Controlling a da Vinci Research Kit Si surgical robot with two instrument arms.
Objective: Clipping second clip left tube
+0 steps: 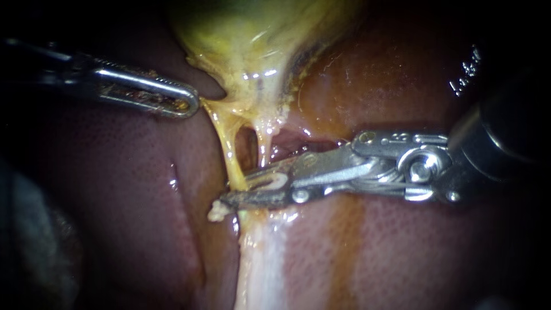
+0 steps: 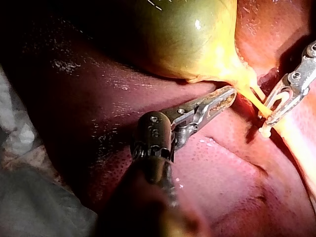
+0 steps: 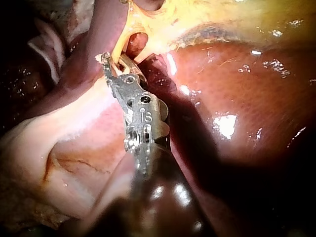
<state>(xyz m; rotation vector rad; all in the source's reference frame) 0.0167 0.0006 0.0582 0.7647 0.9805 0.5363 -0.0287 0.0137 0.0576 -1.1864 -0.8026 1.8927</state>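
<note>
Nearest looms my right instrument (image 1: 236, 190), stretched in over the liver (image 1: 115, 201). From the left, my left instrument (image 1: 186, 105) has its claw narrow, pinched on the yellow fringe of the gallbladder (image 1: 247, 40); just past its tip hangs the left tube (image 1: 227, 149), thin, soft and wet, likely quick to tear, the right tube (image 1: 264, 146) beside it. The right instrument's claw stands slightly apart astride the left tube's lower end, so any bite should sit squarely across it.

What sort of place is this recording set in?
Probably a surgical training bench: a liver and gallbladder lie beside pale cloth, with the slender left instrument and right instrument at the tissue.
</note>
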